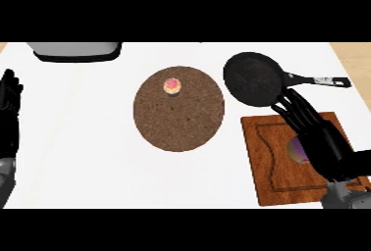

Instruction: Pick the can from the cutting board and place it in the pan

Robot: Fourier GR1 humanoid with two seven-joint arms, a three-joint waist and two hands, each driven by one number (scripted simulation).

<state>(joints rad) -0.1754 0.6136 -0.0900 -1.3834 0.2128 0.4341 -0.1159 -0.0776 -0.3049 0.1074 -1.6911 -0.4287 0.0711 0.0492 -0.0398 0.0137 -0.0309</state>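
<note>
- Head view, nearest first: the right robot hand (pixel 319 139) comes in from the lower right and lies over the wooden cutting board (pixel 270 162), its fingers long and nearly straight, held close together and pointing up and left toward the pan.
- Under that palm, just to its left edge, a sliver of the can (pixel 297 149) shows, purple and pale; most of it is hidden, so its long axis cannot be told, nor whether the robot hand touches it or only hangs above it. The fingers do not look curled round it.
- So the can sits directly below the right robot hand and slightly left of the palm, on the right half of the board. My judgement: the coming move turns on lowering and closing here, not on any sideways reach.
- Left robot hand (pixel 9 105) rests spread and upright at the left edge of the worktop (pixel 80 147), well apart from the board; the right one is plainly the nearer.
- Farther out, the black pan (pixel 250 78) lies just beyond the board's top edge, handle pointing right, in line with the fingertips: a short carry forward, I judge.
- Left of the pan, a round brown mat (pixel 179 122) carries a small cupcake-like item (pixel 172 87).
</note>
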